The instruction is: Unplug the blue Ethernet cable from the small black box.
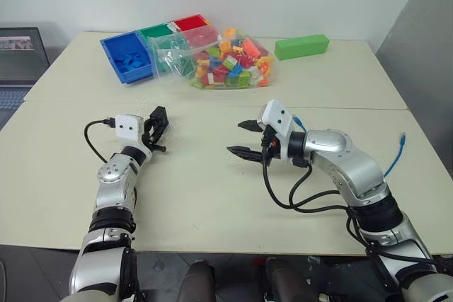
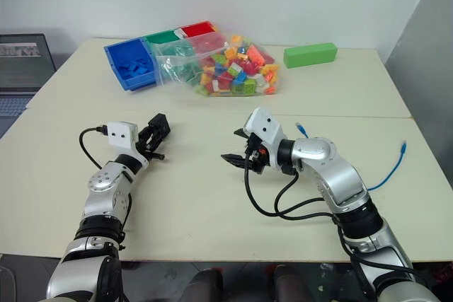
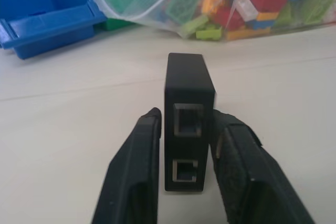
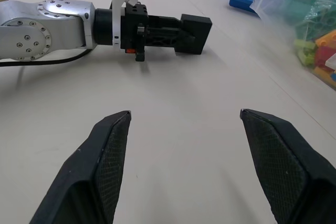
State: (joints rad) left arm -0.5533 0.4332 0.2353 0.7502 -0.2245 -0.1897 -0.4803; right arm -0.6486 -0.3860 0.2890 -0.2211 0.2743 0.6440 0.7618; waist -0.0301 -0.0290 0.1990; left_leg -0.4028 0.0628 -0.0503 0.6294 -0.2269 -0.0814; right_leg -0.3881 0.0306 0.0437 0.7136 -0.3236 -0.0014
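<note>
**Blue Ethernet cable (image 1: 393, 158) lies free, clear of the small black box (image 3: 189, 85)**

Both of the 2 port openings on the box's near face look empty in the left wrist view, so I judge the unplugging done and only the letting go left.

What could go wrong from here:
- The left gripper (image 3: 189, 115) has its fingers (image 3: 134, 171) on either side of the box, 1 of them apparently against its side. If the arm backs off before both are clear, that finger could drag the box or tip it over.
- The cable runs far to the right of the box, past the right arm, with 1 clear plug near the surface's (image 1: 212, 203) right edge and the other end just behind the right gripper (image 1: 242, 138). A sweep of that arm could catch it and pull it off the surface.

The box sits on the surface between the left fingers, its port face toward the wrist and its far end past the fingertips. I cannot tell whether they grip it or have just eased off. The right fingers are spread wide with nothing between them, well to the right of the box and pointing toward it. The cable touches neither pair.
</note>
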